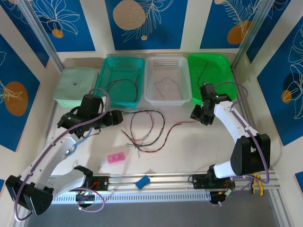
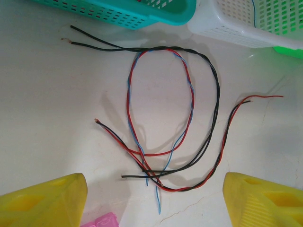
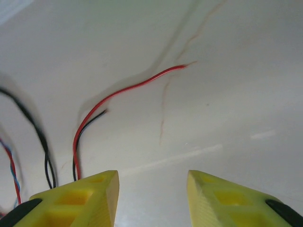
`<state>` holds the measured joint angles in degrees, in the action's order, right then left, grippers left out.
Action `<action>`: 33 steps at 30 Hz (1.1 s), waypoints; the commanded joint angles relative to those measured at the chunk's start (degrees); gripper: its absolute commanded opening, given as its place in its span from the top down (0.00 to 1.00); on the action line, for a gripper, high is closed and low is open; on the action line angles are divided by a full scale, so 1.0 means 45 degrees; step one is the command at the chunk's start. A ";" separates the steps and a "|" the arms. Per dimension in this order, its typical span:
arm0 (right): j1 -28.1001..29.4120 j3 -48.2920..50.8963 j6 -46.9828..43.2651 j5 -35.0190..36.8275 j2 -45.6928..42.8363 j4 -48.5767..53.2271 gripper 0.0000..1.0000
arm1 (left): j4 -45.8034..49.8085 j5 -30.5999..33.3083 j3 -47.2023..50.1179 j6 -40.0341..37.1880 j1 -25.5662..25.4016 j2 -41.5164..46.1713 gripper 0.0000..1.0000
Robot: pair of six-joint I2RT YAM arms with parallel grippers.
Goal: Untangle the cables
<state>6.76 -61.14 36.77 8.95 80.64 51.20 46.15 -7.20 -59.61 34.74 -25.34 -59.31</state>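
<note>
The cables (image 1: 144, 132) lie in a loose tangle on the white table between the arms: red, black and blue wires in overlapping loops (image 2: 170, 118). My left gripper (image 1: 116, 118) hovers just left of the tangle, open. In the left wrist view the wire ends cross on the table between the yellow fingers of the left gripper (image 2: 154, 184), untouched. My right gripper (image 1: 196, 114) sits at the tangle's right end, open, with bare table between its fingers. In the right wrist view a red wire end (image 3: 137, 85) and a black one (image 3: 92, 118) lie ahead and left of the right gripper (image 3: 151, 177).
A teal basket (image 1: 118, 103), a white basket (image 1: 163, 100) and a green basket (image 1: 222, 66) line the back, each holding a thin wire. A pale green box (image 1: 75, 85) is at back left. A pink piece (image 1: 116, 157) and a blue piece (image 1: 142, 181) lie near the front.
</note>
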 commanded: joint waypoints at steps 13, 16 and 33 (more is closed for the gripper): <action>-0.1152 0.1088 0.1468 -0.1071 0.1502 -0.3087 0.57 | -0.0517 0.0448 -0.0245 0.0304 -0.0672 -0.0705 0.24; -0.1152 0.1069 0.1670 -0.0935 0.2073 -0.3436 0.57 | -0.0586 0.0448 -0.0268 0.0328 -0.0731 -0.0823 0.24; -0.0995 0.0641 0.1925 -0.0895 0.4152 -0.4211 0.68 | -0.0789 0.0423 -0.0511 0.0351 -0.1156 -0.1505 0.23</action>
<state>1.91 -57.12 45.04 5.56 98.43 33.28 42.63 -5.87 -59.79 35.75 -29.56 -65.54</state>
